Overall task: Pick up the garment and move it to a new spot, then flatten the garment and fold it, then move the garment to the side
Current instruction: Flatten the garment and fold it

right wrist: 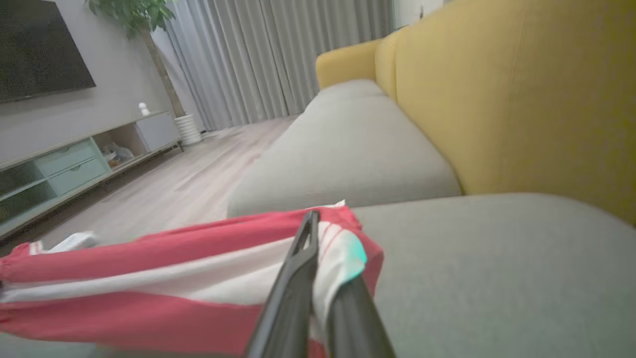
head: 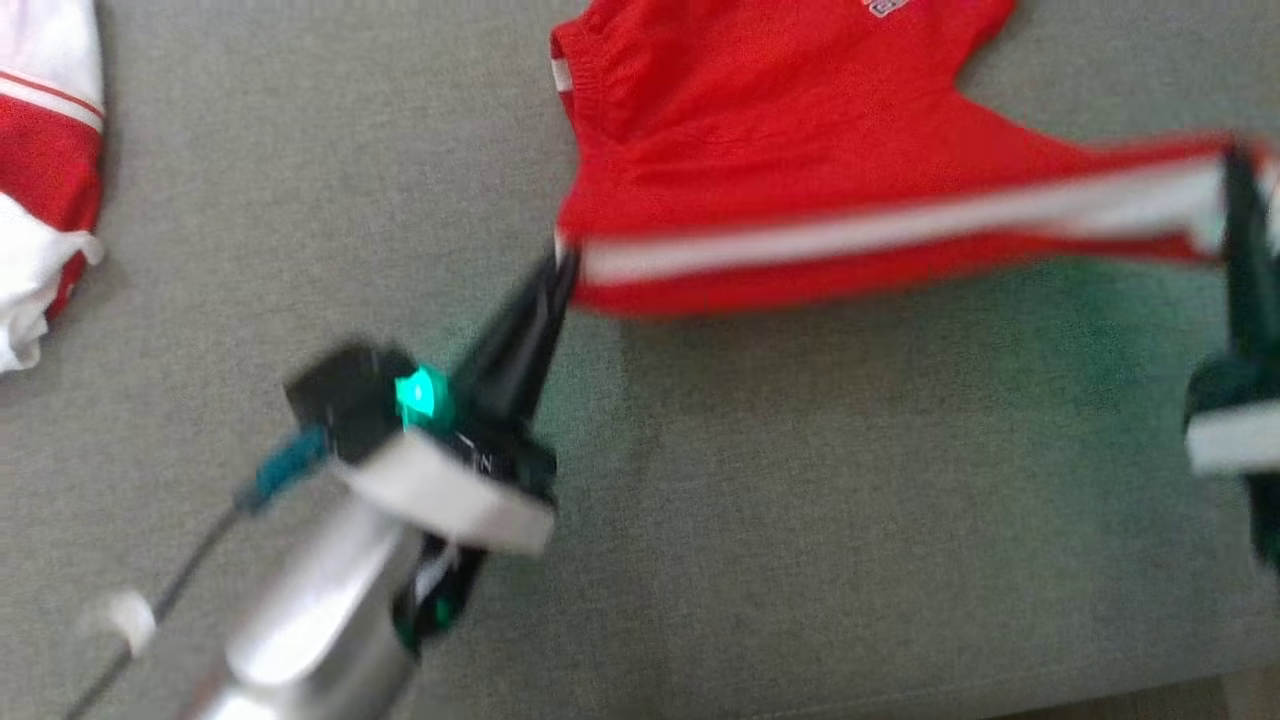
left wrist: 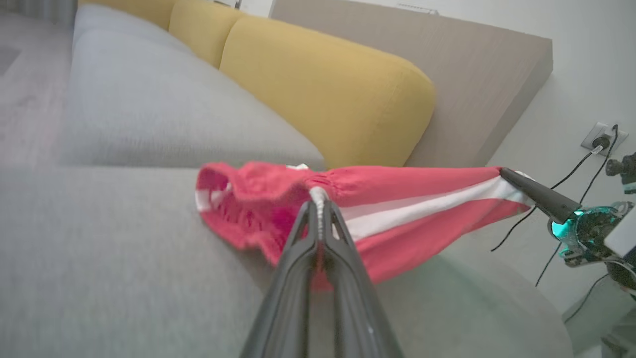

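We hold the red garment taut: left gripper and right gripper each pinch its white-striped edge. Its small print is illegible

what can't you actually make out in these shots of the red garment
- Head view: the print on the red garment is cut off by the top edge.
- Head view: the right gripper is blurred and clipped by the right edge.
- Head view: the red-and-white cloth runs off the left edge, so its kind is unclear.
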Robot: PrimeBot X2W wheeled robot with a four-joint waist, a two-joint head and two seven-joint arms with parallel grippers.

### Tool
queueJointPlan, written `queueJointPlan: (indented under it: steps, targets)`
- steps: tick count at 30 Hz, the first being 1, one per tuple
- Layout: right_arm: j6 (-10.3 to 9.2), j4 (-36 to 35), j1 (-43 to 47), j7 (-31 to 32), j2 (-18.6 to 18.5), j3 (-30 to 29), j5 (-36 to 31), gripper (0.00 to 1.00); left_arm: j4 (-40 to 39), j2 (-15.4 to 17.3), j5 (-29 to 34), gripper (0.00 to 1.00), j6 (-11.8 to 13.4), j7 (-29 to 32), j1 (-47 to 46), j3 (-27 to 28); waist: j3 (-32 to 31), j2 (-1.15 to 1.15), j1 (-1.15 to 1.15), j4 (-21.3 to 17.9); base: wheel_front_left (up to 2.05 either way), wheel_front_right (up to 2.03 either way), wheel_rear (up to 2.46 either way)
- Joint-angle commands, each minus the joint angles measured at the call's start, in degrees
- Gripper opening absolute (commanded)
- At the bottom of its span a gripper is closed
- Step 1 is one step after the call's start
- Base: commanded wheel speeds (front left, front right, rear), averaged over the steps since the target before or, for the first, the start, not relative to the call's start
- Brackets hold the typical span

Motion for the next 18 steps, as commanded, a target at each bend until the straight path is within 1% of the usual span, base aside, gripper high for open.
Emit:
queueJointPlan:
  steps: [1,3,6,10,12,14,16,18]
  targets:
    - [0.42,-3.1,2.9,0.3,-1.1,-0.7,0.7,0.0,-2.5,1.1,-0.4,0.0,0.1,-0.3,1.0,2.3,-1.3,0.0,0.01,0.2,0.0,0.0,0.0]
    - [0.42,-5.5,8.5,1.3,-0.8,-2.0,1.3,0.0,-3.9,1.1,-0.7,0.0,0.1,-0.3,6.3,2.7,-2.4,0.0,0.01,0.3,0.0,0.0,0.0]
    - [0.42,-10.2,15.9,3.6,-1.2,-3.4,2.4,0.0,-7.0,1.6,-1.0,0.0,0.1,-0.3,13.7,2.6,-4.1,0.0,0.01,0.1,0.0,0.0,0.0]
    - [0.42,-16.3,21.7,6.7,-2.3,-6.8,3.4,0.0,-10.7,3.5,-0.2,0.0,0.1,-0.3,20.7,3.1,-5.8,0.0,0.01,0.1,0.0,0.0,0.0]
    - [0.42,-18.3,22.3,7.7,-2.4,-8.8,3.4,0.0,-12.5,3.4,0.7,0.0,0.1,-0.3,21.3,3.8,-5.9,0.0,0.01,0.7,0.0,0.0,0.0]
    - [0.42,-19.0,21.0,9.1,-2.4,-9.8,3.5,0.0,-13.6,2.3,1.1,0.0,0.1,-0.3,19.9,3.7,-5.5,0.0,0.01,1.4,0.0,0.0,0.0]
    - [0.42,-18.4,18.0,10.6,-2.4,-9.7,4.1,0.0,-13.6,0.5,1.4,0.0,0.1,-0.3,16.5,3.7,-4.5,0.0,0.01,2.1,0.0,0.0,0.0]
    - [0.42,-16.7,14.0,12.5,-3.1,-8.3,4.9,0.0,-11.8,-1.7,1.4,0.0,0.1,-0.3,12.3,3.6,-3.2,0.0,0.01,3.0,0.0,0.0,0.0]
